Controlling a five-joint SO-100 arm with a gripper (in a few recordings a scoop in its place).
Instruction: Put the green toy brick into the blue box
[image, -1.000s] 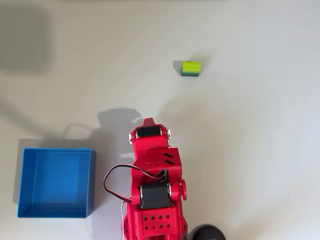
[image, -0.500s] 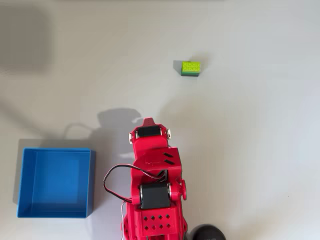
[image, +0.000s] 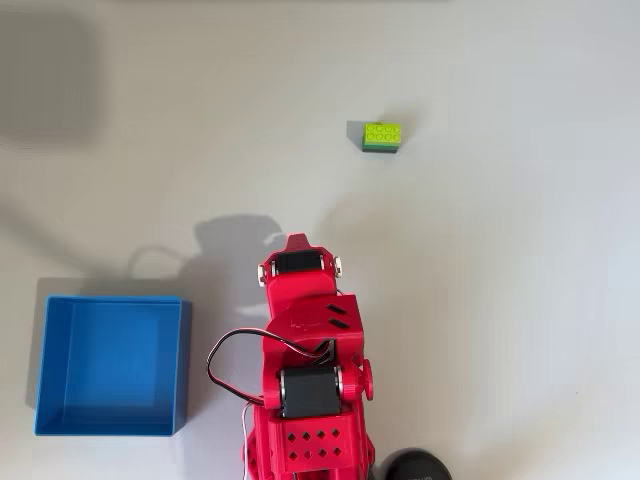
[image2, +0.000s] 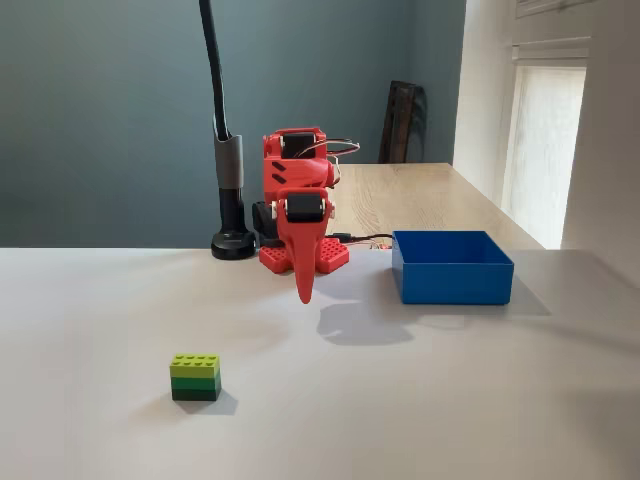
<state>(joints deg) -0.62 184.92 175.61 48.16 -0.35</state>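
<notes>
Now: gripper (image2: 305, 293) seemingly pressed together, off table | green toy brick (image2: 195, 377) well apart | blue box (image2: 452, 282) empty

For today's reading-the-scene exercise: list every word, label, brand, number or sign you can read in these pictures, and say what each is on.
None can be read.
Green brick: plain studs, no lettering visible.
Blue box: bare walls, no label.
Red arm: no legible marking; its gripper hangs pointed down above the table.
Black lamp stand: no text visible.
</notes>
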